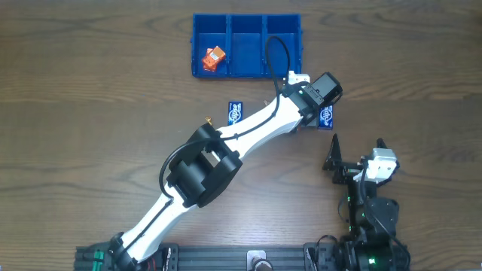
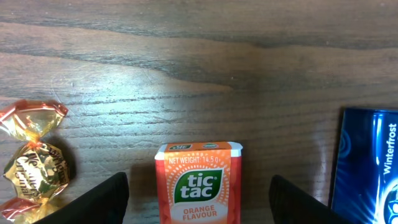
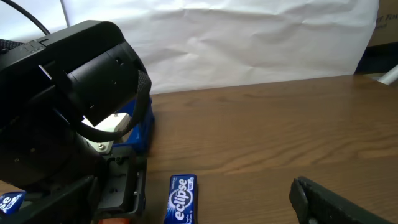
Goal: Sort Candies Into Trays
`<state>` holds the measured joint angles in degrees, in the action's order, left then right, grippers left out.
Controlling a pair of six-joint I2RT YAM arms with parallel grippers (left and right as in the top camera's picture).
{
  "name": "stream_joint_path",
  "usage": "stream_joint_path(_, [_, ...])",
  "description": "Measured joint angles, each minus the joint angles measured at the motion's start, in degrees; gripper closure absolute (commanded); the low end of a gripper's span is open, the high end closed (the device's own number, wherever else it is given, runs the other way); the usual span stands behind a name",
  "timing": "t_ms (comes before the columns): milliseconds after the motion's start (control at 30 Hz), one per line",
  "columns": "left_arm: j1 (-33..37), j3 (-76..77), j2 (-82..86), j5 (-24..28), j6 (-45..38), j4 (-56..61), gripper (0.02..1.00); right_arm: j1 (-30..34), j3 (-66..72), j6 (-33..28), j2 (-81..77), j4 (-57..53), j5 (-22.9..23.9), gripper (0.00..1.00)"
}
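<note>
left gripper (image 2: pixel 199 208) hung open astride the orange mint box (image 2: pixel 199 177) on the tabletop (image 2: pixel 186 74); right gripper (image 1: pixel 356 147) sat open toward the near edge.

Blue three-bin tray (image 1: pixel 246 45), orange candies (image 1: pixel 214 58) in left bin, orange mint box (image 2: pixel 199 183) lying flat, gold-wrapped candy (image 2: pixel 31 165) nearby
</note>
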<state>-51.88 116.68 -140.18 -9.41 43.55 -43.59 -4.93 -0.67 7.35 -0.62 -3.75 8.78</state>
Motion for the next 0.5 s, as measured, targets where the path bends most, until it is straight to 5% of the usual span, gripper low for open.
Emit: stream_joint_path(500, [0.0,0.0,-0.31,-1.51,0.0,-0.9,0.292,0.0,0.0,0.0,0.0,0.0,0.0,0.003])
